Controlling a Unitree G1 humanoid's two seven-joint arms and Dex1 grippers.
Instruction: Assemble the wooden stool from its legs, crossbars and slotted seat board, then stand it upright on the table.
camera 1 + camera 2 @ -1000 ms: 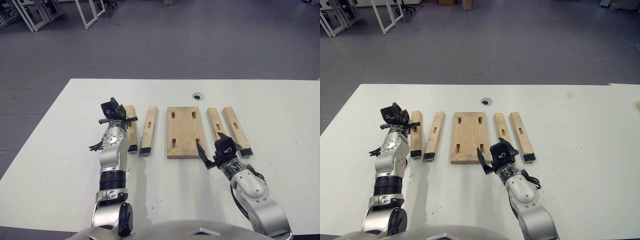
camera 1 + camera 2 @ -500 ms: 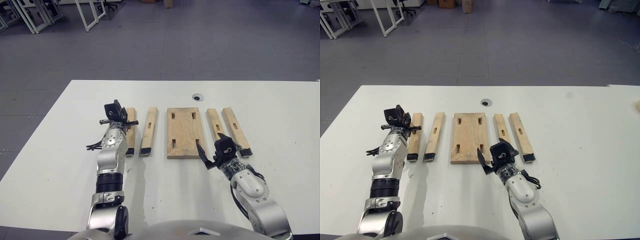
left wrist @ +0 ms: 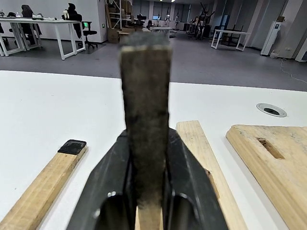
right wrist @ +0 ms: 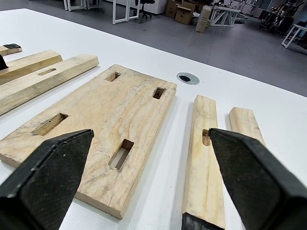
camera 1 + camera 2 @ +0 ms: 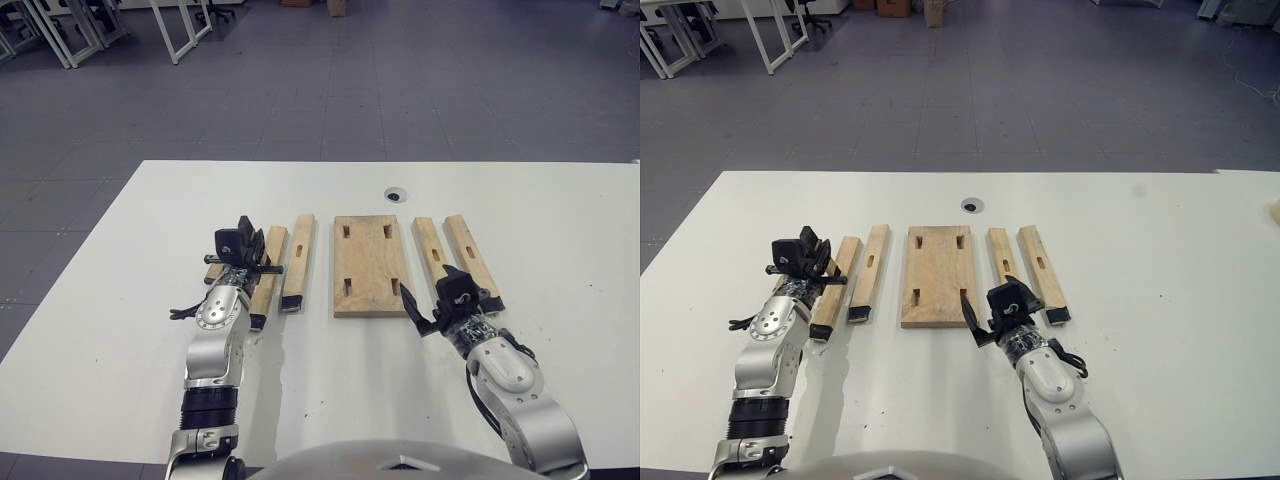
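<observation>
Clamping a leg point(image 3: 145, 96): left gripper point(image 3: 146, 163) is closed tight on it, with a second leg point(image 3: 204, 158) just to its right. Right gripper point(image 4: 151, 163) is spread wide, holding nothing, low over the table point(image 5: 120, 300). One finger is by the seat point(image 4: 96, 110) near corner, the other by a third leg point(image 4: 204, 143).

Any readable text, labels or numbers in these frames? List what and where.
No readable text.
The seat board: bare wood, no markings.
The leg in the left gripper: no markings.
A green lit sign in the room behind: too small to read.
</observation>
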